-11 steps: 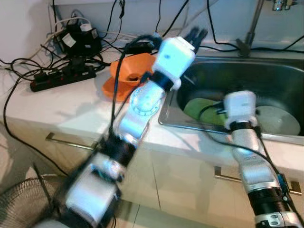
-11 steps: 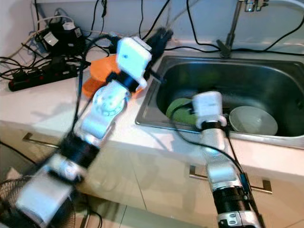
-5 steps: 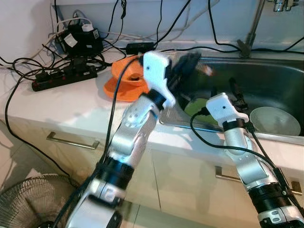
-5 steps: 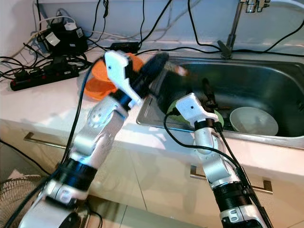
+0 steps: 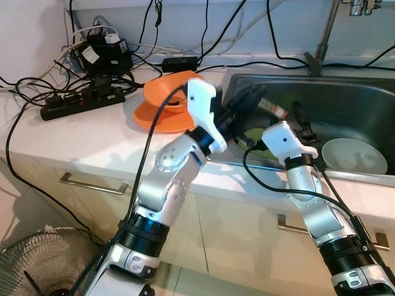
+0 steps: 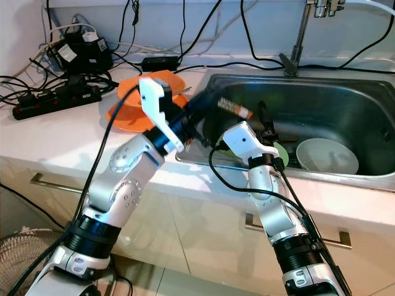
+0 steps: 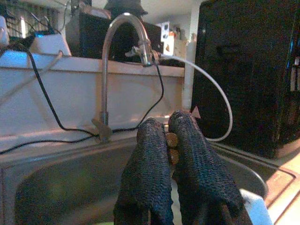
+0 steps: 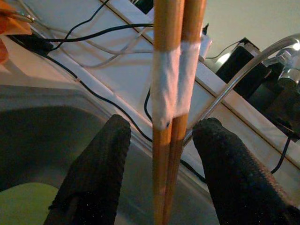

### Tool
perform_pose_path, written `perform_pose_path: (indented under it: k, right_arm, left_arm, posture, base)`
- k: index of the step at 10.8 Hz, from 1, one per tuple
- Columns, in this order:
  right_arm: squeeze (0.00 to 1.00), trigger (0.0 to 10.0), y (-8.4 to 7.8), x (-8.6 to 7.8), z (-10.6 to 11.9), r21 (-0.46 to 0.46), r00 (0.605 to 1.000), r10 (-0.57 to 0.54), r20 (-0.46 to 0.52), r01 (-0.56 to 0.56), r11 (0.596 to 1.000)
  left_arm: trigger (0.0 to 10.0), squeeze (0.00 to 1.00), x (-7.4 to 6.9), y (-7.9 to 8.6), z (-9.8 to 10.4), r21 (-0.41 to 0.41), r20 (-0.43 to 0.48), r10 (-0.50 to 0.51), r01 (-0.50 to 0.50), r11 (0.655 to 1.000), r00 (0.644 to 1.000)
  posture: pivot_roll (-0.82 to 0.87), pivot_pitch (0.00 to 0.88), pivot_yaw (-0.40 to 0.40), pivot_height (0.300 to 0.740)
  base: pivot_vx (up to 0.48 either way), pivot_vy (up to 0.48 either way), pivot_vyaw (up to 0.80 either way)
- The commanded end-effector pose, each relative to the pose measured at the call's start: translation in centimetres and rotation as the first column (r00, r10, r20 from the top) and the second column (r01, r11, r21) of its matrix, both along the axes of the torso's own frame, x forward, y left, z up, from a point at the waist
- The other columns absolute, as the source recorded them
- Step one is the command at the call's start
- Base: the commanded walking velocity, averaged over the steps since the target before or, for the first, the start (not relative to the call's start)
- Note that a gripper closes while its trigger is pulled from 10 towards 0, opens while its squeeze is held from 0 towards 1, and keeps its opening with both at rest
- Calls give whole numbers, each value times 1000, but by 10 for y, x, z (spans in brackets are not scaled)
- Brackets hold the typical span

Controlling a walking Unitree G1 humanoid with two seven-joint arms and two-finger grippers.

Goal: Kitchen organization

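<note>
A pair of wooden chopsticks (image 8: 171,108), bound by a white band, juts over the steel sink (image 5: 352,111).

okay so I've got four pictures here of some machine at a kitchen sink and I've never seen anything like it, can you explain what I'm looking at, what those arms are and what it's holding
This is a humanoid robot with two silver arms, each ending in a gripper of two black fingers. The two wide pictures come from cameras on its head, looking down at a kitchen counter; the two close-ups come from cameras on its wrists.

The left gripper reaches over the sink's edge, shut on a pair of wooden chopsticks bound with a white band. The right gripper, above the sink, is open, with the chopsticks passing between its fingers.

In the sink lie a green plate and a white bowl. On the counter sit an orange dish, a black power strip and tangled cables.
</note>
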State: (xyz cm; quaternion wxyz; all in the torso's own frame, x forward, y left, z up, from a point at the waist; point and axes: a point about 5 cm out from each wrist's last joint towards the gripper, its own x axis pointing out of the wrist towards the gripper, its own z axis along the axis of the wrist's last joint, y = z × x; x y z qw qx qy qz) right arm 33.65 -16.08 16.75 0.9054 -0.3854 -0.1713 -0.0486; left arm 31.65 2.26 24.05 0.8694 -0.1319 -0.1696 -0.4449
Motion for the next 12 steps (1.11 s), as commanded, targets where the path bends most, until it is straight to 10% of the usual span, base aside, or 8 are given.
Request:
perform_pose_path:
  k: [1,2,12]
  right_arm:
    - [0,8667,4,1,2,3,1000,11,15,-11,1000]
    - [0,0,3,1,4,9,1000,4,24,-5,1000]
    - [0,0,6,2,3,20,999,19,26,-19,1000]
  left_arm:
    - [10000,0,-3,1,2,19,16,-13,13,1000,1000]
    - [10000,0,-3,2,1,37,21,-8,8,999,1000]
    - [10000,0,6,7,2,33,49,137,-139,990,989]
  posture:
    - [7,0,133,740]
    - [7,0,133,740]
    - [4,0,132,740]
  base:
    - [0,0,0]
    - [0,0,0]
    - [0,0,0]
